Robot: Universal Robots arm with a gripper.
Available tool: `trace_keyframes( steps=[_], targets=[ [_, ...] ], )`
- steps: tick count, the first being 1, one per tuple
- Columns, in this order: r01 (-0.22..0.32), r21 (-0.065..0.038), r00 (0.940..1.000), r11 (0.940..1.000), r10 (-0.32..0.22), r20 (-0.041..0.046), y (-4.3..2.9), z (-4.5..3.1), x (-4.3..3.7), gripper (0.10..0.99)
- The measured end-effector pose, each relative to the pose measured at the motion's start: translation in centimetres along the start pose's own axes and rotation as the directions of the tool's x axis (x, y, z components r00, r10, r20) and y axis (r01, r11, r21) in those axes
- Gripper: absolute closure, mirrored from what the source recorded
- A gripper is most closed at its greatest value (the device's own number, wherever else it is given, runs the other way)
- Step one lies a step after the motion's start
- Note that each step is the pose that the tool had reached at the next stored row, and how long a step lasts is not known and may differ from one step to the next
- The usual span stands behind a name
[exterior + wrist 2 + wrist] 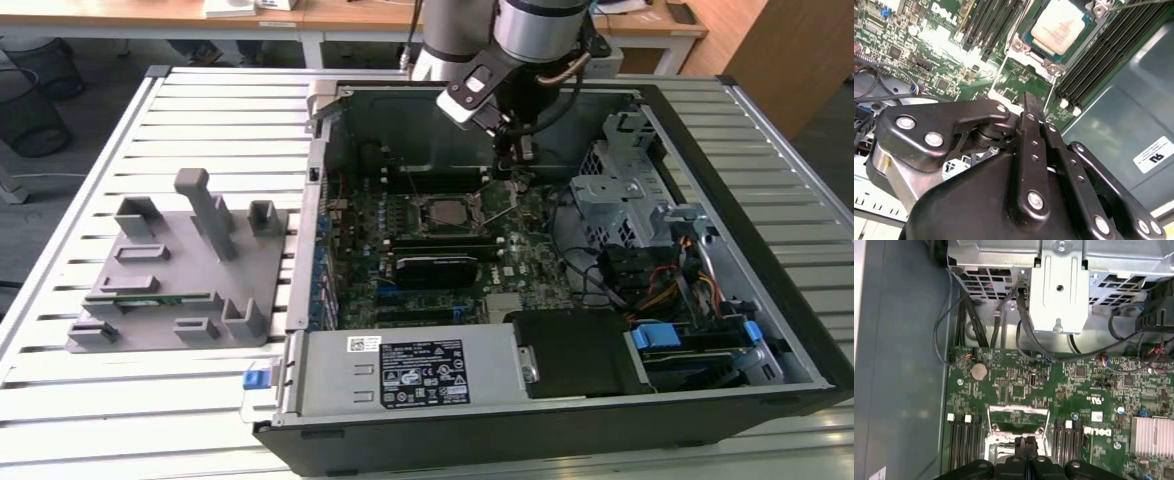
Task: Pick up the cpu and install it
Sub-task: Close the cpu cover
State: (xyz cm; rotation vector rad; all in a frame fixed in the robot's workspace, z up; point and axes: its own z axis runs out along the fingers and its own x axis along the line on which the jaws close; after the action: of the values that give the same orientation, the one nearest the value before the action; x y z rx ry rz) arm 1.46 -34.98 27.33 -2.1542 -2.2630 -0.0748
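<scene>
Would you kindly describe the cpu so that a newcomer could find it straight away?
Look inside the open computer case, at the green motherboard. Near its middle, between banks of dark memory slots, sits the cpu: a smooth pale silver square in a metal frame, unlike the dark slots beside it.

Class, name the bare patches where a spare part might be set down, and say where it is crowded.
In the exterior view, the slatted metal table is bare behind the grey plastic holder and in front of it. Crowded: inside the open black computer case, with green motherboard, cables and the gripper.
</scene>
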Motion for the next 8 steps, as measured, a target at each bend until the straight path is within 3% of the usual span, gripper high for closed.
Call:
trace_keyframes(
  steps=[8],
  targets=[
    [0.000,0.000,1.0000,1.0000,0.000,0.0002,1.60,0.53,0.08,0.980]
  ],
)
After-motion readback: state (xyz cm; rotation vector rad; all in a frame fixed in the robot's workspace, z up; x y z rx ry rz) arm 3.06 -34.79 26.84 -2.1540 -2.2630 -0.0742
